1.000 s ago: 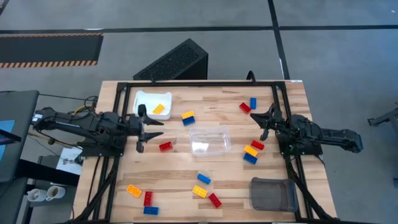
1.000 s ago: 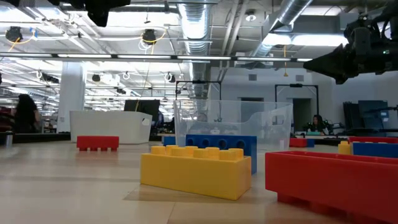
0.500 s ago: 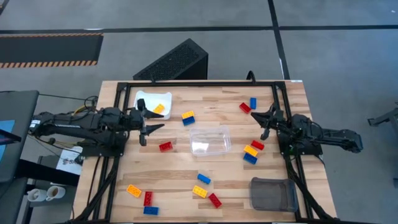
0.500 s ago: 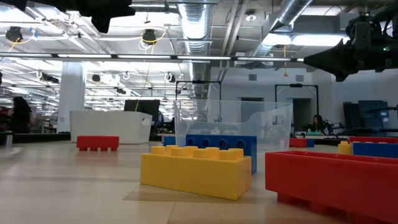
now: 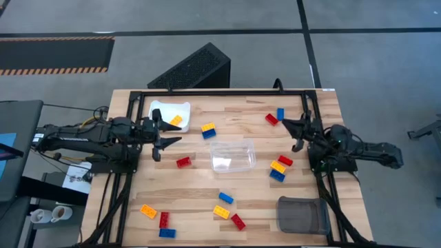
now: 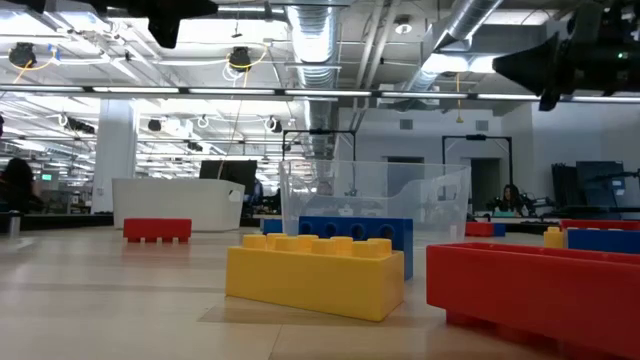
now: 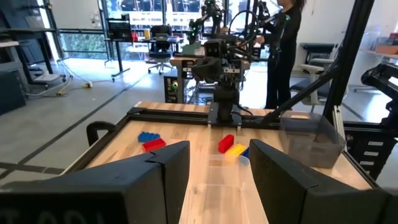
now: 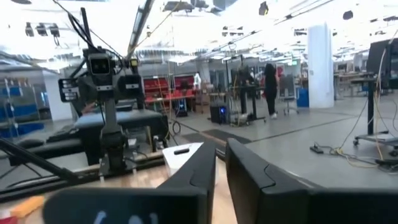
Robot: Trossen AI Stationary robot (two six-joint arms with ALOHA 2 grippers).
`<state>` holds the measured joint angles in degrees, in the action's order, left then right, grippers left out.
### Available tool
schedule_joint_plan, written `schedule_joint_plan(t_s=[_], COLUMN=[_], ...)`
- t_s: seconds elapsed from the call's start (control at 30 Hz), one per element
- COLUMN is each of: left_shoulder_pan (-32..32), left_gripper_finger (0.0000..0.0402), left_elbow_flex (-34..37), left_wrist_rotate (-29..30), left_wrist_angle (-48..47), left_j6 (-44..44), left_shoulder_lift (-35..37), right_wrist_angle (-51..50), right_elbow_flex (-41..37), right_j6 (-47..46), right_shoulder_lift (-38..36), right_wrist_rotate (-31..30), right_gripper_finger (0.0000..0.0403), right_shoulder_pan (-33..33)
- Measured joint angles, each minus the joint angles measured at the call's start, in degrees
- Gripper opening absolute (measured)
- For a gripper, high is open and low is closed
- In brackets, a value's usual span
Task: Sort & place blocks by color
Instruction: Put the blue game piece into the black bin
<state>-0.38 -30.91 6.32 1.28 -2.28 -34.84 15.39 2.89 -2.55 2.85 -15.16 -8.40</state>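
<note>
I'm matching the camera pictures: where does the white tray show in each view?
High view: white tray near the table's far left corner.
Low view: far back, left of centre.
Left wrist view: not in it.
Right wrist view: beside the left arm.
Landmark: clear container, high and low views.

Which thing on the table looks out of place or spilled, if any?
Nothing looks spilled or damaged. The blocks lie scattered loose, only a yellow-orange one sits in the white tray, and the clear container stands upright.

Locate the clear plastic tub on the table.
In the high view the clear plastic tub sits near the table's middle, between both arms, with a red block on its left-arm side and a yellow-and-blue block pair just beyond it.
</note>
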Motion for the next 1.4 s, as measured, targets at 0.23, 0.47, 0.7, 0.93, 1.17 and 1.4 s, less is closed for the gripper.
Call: schedule_joint_plan(t_s=[0.23, 0.47, 0.7, 0.93, 1.17, 1.4], left_shoulder_pan=[0.00, 0.00, 0.00, -0.02, 0.00, -0.01], left_gripper_finger=[0.0153, 0.0153, 0.0153, 0.0153, 0.0153, 0.0153], left_elbow_flex=[-0.07, -0.07, -0.07, -0.07, -0.12, -0.12], left_wrist_rotate=[0.03, 0.03, -0.31, -2.45, -3.79, -6.56], left_wrist_angle=[1.38, 1.29, 1.27, 1.27, 1.38, -0.93], left_j6=[-0.51, -0.62, -4.26, -4.55, -5.77, -7.30], left_shoulder_lift=[0.01, 0.01, 0.01, 0.01, 1.56, 7.03], right_wrist_angle=[0.18, 0.08, 0.12, 0.06, 0.18, 0.17], right_elbow_flex=[4.41, 9.02, 12.40, 14.50, 17.81, 20.70], right_j6=[-0.91, -2.75, -4.59, -4.65, -5.13, -5.13], right_shoulder_lift=[7.13, 17.04, 24.13, 30.29, 36.60, 42.44], right_wrist_rotate=[0.83, 1.81, 1.81, 1.73, 1.55, 1.56], right_gripper_finger=[0.0132, 0.0199, 0.0216, 0.0208, 0.0209, 0.0208], right_shoulder_pan=[0.15, 0.20, 1.86, 3.21, 3.14, 3.14])
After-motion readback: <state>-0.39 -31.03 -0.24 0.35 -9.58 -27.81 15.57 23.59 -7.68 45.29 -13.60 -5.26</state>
